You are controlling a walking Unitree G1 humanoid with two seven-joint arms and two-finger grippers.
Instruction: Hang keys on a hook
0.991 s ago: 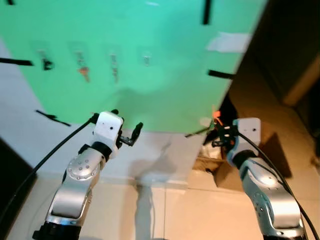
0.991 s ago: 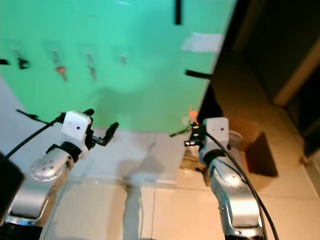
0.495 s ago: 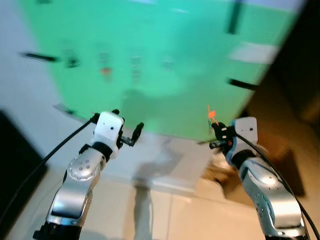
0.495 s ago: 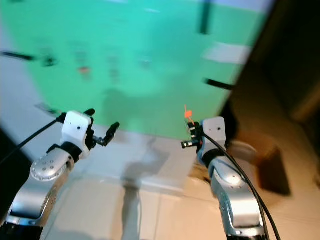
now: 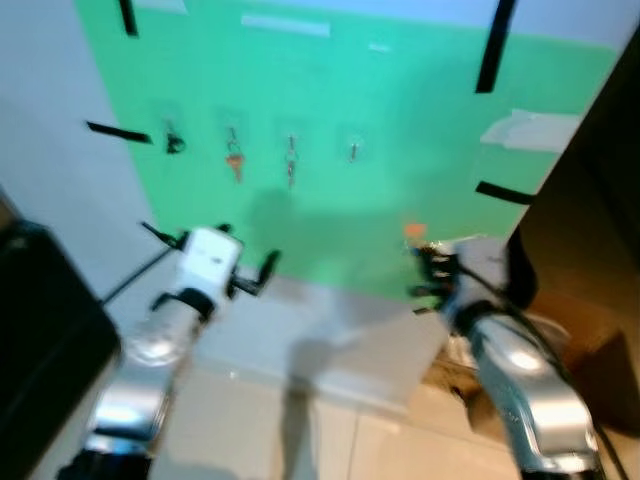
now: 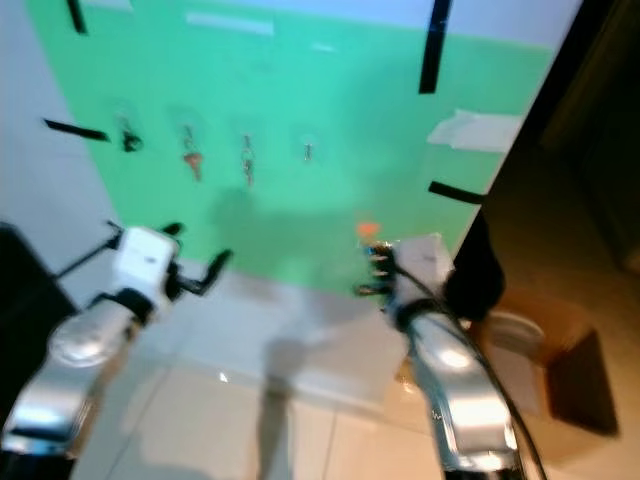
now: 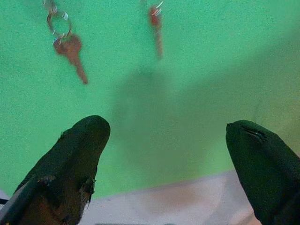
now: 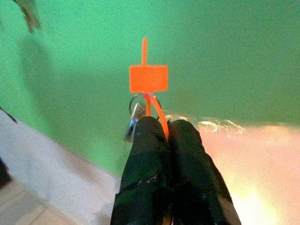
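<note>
Two grippers up: your right gripper [image 8: 161,129] pinches keys [image 8: 136,115] by an orange tag [image 8: 148,78], key shapes blurred; left gripper [image 7: 164,140] spread wide, facing green board [image 5: 330,90].

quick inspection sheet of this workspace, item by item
surface: green board on a pale wall, held by black tape strips
job's things: row of four hooks; the three on the left carry keys, the rightmost hook looks bare, though blurred; key ring with orange tag is in the right gripper
clutter: brown cardboard box on the floor at right
grippers: right gripper shut on the key ring, below and right of the hooks; left gripper open, facing the hung keys
cables: black cable along the left arm
surroundings: tiled floor; dark object at left
</note>
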